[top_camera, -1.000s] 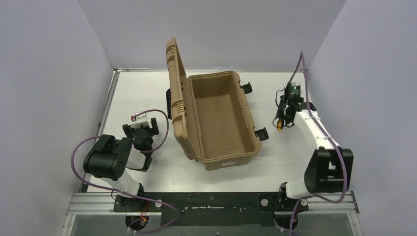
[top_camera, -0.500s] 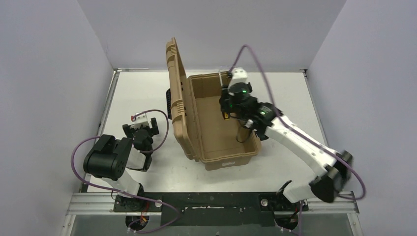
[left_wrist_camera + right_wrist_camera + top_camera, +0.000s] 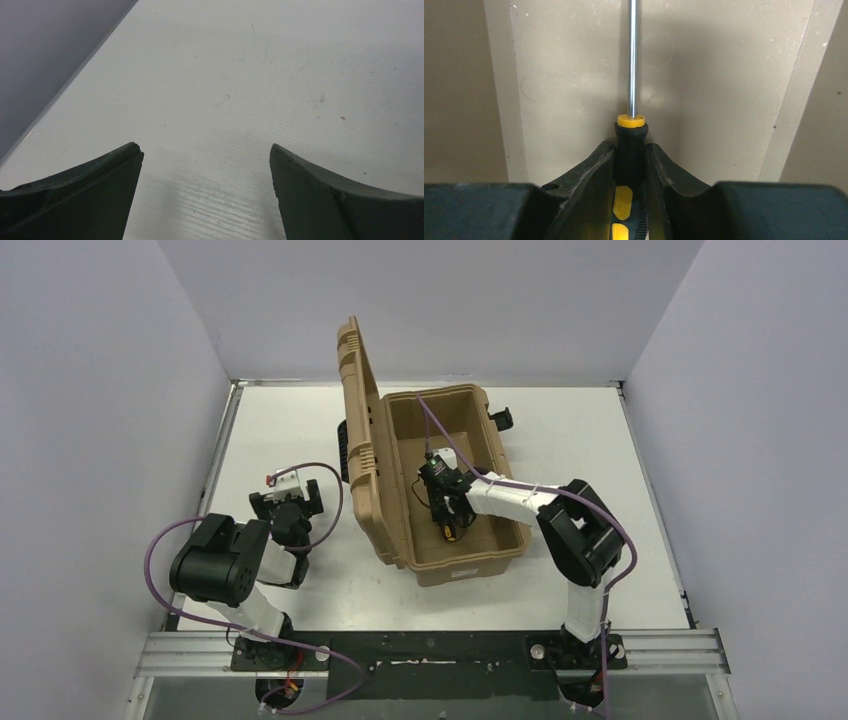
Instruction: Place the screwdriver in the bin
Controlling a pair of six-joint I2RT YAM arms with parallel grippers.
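The bin [image 3: 463,566] is a tan hard case in the middle of the table, its ribbed lid [image 3: 357,400] standing open on the left. My right gripper [image 3: 446,517] reaches down inside the tub, shut on the screwdriver [image 3: 449,531]. In the right wrist view the jaws of the right gripper [image 3: 630,148] clamp the black and yellow handle of the screwdriver [image 3: 630,134]. Its silver shaft [image 3: 632,60] points away over the tan bin floor [image 3: 724,75]. My left gripper [image 3: 289,503] rests left of the bin, and in the left wrist view this left gripper [image 3: 205,150] is open over bare table.
Black latches [image 3: 503,418] stick out from the bin's right side. White table [image 3: 280,75] lies left and right of the bin. Grey walls enclose the table on three sides. The right arm's purple cable [image 3: 445,440] loops over the tub.
My right arm swung from the table right of the bin over its rim and down into the tub, still holding the screwdriver. The left arm has not moved.
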